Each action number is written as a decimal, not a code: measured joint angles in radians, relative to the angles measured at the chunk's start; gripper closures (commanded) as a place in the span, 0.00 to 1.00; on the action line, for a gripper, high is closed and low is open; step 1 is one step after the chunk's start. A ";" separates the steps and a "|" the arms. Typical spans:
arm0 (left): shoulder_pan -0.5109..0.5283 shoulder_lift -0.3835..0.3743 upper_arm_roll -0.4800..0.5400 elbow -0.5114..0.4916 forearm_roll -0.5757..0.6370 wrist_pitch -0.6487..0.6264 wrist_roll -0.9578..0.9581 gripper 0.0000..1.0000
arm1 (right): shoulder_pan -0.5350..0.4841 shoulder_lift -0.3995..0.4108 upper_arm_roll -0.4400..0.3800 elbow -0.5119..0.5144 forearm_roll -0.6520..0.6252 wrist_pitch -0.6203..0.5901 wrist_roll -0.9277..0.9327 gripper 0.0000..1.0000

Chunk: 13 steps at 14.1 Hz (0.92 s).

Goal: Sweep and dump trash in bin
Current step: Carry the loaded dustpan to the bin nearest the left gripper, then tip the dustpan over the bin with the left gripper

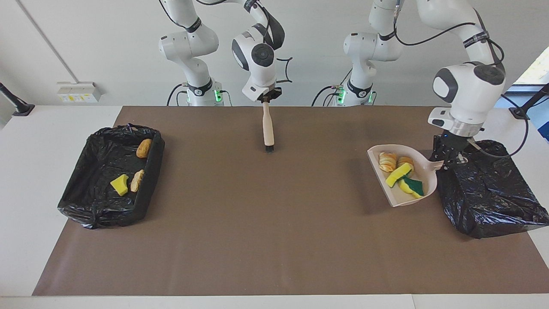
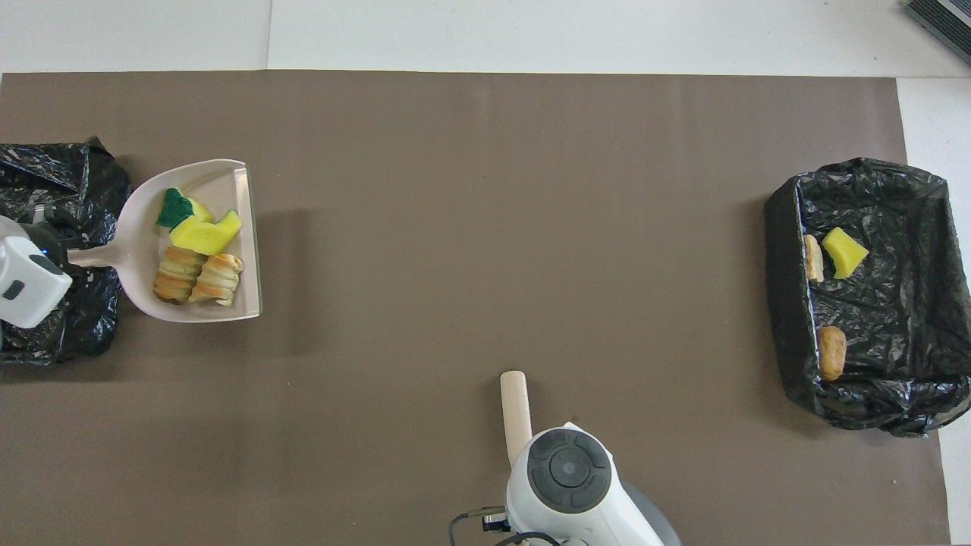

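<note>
Four trash scraps (image 1: pixel 401 174) piled in raised dustpan (image 1: pixel 388 193), three in black-lined bin (image 1: pixel 152 171)

the facing view looks from high across the table toward the 2 robots, whose bases stand at its top edge; it takes in the whole brown mat (image 1: pixel 257 223), both arms and the wall above them. the overhead view looks steeply down from above the robots' end, facing away from them, and sits closer, cropping the arms at its bottom edge. the 2 views are half a turn apart. both share the mat, the open bin (image 1: pixel 109 176) (image 2: pixel 865 292) at the right arm's end, the covered bin (image 1: pixel 489 189) (image 2: pixel 57 250) at the left arm's end, and the dustpan (image 1: pixel 396 195) (image 2: pixel 140 235) beside it.
</note>
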 measured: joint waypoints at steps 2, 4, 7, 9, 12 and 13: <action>0.001 0.000 0.076 0.064 -0.034 -0.065 0.070 1.00 | 0.023 0.000 0.000 -0.035 0.029 0.064 0.006 1.00; 0.000 0.001 0.140 0.110 -0.042 -0.096 0.106 1.00 | 0.025 0.000 0.000 -0.051 0.040 0.084 0.032 1.00; 0.000 0.028 0.252 0.174 -0.123 -0.154 0.187 1.00 | 0.024 0.000 -0.001 -0.053 0.059 0.098 0.046 1.00; 0.004 0.079 0.333 0.257 -0.175 -0.207 0.280 1.00 | 0.024 0.001 -0.001 -0.054 0.061 0.108 0.047 1.00; 0.052 0.164 0.362 0.378 -0.184 -0.222 0.332 1.00 | 0.024 0.007 -0.001 -0.055 0.061 0.130 0.047 1.00; 0.076 0.189 0.363 0.409 -0.184 -0.222 0.341 1.00 | 0.025 0.015 -0.001 -0.056 0.061 0.145 0.047 1.00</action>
